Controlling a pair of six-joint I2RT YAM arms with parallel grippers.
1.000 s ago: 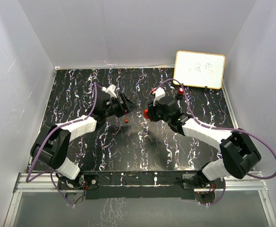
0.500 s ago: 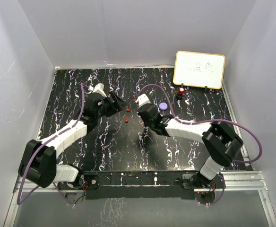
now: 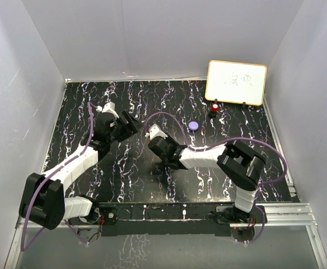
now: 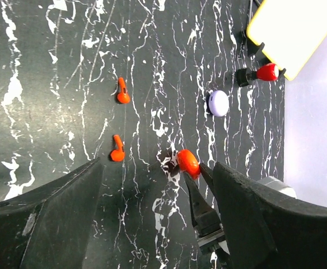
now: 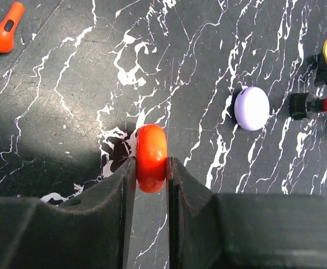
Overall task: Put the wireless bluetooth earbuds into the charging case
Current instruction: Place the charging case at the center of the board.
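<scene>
The right gripper [image 5: 151,166] is pinching a glossy red round plastic charging case [image 5: 151,150] on its edge, with one black finger pressed against each flat face. The case is held low over the black, white-veined marble-look table [image 5: 68,101]. Whether its rim touches the surface cannot be told. The case is shut, so its contents are hidden.

The left gripper [image 4: 155,168] hangs above the table to the left of the held case. Its fingers are spread wide and nothing is between them.

In the left wrist view, a small red-orange stemmed plastic earbud [image 4: 116,149] lies loose on the table near the held case, to its left. A second red-orange earbud [image 4: 122,91] lies higher in that view, apart from the first. Both are on the bare table, outside either case.

Farther right, a pale purple round plastic case [image 5: 252,108] lies flat and closed on the table, well apart from the red one. Near it stands a small red-and-black object [image 4: 261,73], too small to identify. It is just beside a white board with a yellow frame [image 3: 236,82], propped at the table's far right corner.
</scene>
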